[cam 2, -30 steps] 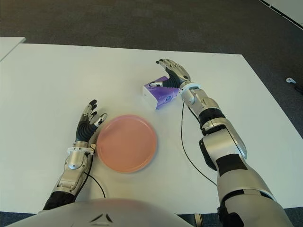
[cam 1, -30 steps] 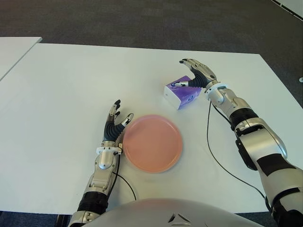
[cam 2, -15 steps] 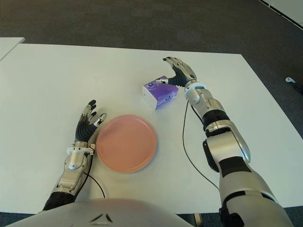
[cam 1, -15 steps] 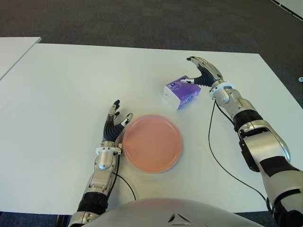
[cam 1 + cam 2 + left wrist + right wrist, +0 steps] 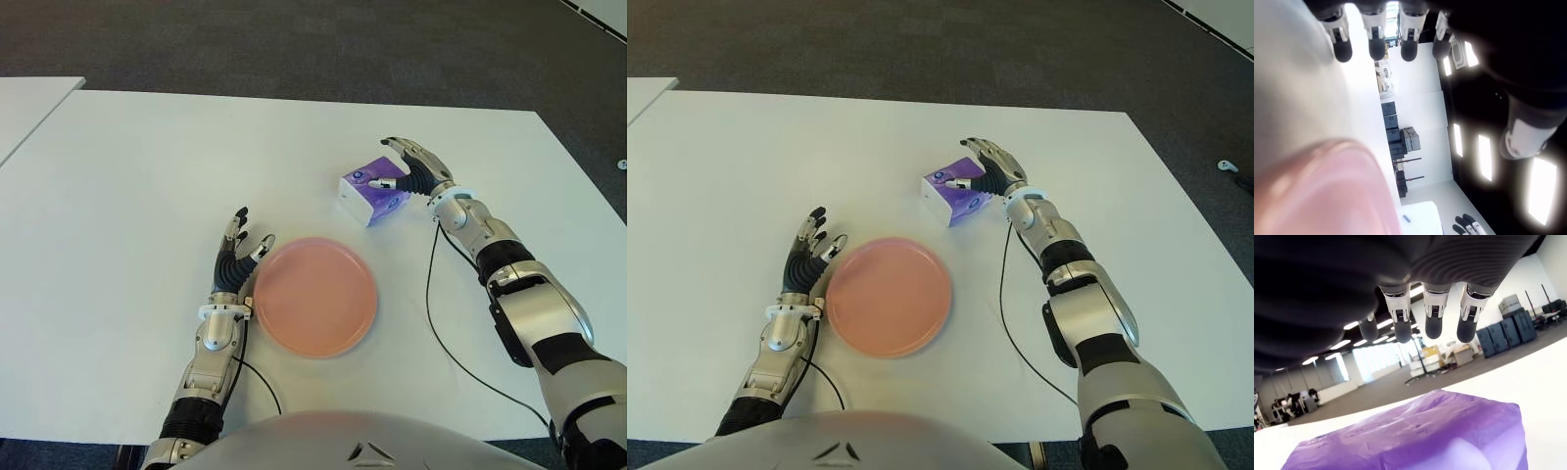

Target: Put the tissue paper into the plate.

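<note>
Purple tissue paper (image 5: 374,190) lies under the spread right robot hand (image 5: 412,168).

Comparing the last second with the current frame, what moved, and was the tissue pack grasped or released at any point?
Only the right hand moved: from over the tissue pack it shifted slightly right, then came back a little lower beside the pack, thumb over its top. The fingers are spread and nothing is grasped or lifted yet. The pack, the pink plate and the left hand beside the plate's left edge did not shift.
</note>
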Robot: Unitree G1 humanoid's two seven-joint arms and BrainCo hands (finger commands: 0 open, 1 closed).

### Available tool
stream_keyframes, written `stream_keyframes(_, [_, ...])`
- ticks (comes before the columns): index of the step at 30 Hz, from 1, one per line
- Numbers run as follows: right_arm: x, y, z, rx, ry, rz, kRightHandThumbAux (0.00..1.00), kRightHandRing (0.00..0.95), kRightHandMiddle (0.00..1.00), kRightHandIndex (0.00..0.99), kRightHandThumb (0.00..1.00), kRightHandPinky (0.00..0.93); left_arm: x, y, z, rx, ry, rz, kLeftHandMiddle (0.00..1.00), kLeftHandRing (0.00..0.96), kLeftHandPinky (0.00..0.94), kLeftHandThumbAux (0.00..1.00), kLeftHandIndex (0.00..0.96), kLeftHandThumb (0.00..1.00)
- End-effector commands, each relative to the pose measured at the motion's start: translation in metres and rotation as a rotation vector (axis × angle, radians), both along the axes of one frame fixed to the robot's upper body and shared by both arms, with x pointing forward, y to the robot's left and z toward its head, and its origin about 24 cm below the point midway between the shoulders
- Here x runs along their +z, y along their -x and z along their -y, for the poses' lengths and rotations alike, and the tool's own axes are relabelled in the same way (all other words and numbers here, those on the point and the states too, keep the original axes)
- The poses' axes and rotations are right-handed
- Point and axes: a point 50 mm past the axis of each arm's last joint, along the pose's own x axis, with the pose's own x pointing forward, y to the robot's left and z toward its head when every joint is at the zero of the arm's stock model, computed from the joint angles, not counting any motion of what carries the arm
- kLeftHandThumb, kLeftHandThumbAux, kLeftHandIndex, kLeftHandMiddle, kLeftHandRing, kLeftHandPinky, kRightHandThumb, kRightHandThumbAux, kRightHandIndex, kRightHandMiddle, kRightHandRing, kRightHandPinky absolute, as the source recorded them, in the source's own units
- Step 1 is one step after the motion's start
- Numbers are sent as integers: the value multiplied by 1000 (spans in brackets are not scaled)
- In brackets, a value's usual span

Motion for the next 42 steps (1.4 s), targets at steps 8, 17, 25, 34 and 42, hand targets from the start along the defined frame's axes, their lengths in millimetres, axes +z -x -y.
stream_keyframes(8, [-25,8,-6,36,50,-95,354,0,0,0,225,0,-8,5,-1,6,-1,-61,0,0,0,532,0,0])
stream_keyframes(17, [-29,11,-11,114,109,-128,357,0,0,0,209,0,-8,5,-2,9,-2,-60,0,0,0,525,0,0])
stream_keyframes(25, [-31,12,-16,156,155,-130,346,0,0,0,181,0,-8,6,-1,9,3,-60,0,0,0,532,0,0])
stream_keyframes(34, [-31,10,-18,128,127,-126,343,0,0,0,170,0,-9,7,-2,10,5,-61,0,0,0,536,0,0])
stream_keyframes(42, [-27,7,-22,102,60,-124,349,0,0,0,186,0,-9,8,-3,9,-8,-56,0,0,0,536,0,0])
